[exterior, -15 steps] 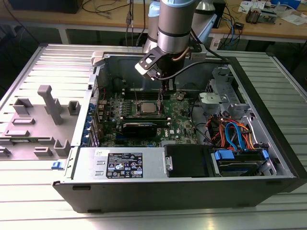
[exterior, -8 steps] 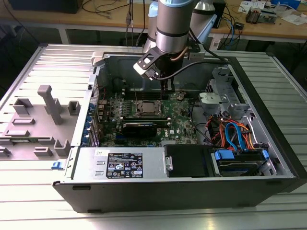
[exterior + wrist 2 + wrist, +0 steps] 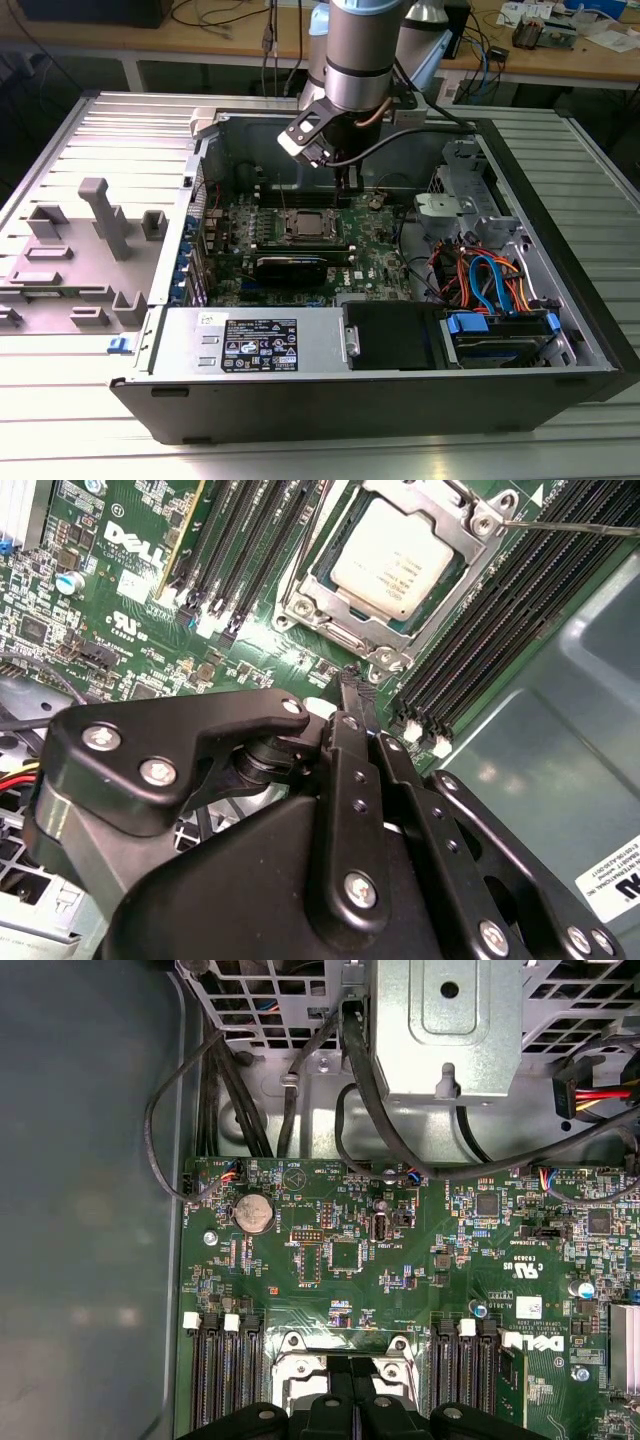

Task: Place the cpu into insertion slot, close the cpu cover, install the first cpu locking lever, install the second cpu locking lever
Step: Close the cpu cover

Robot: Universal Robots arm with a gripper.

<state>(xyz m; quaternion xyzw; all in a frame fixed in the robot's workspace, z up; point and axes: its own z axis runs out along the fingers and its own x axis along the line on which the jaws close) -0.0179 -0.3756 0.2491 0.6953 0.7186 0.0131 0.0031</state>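
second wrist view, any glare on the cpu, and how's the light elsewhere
In the second wrist view the cpu top has a soft pale sheen, not washed out. In the first wrist view the case wall sits dim while the metal cage is brightly lit. In the exterior view the ribbed table reflects bright bands.

The arm (image 3: pixel 358 50) stands upright above the insertion slot (image 3: pixel 303 226). Its gripper (image 3: pixel 352 683) points down, tip just beside the slot's rim, with the black fingers (image 3: pixel 350 742) pressed together.
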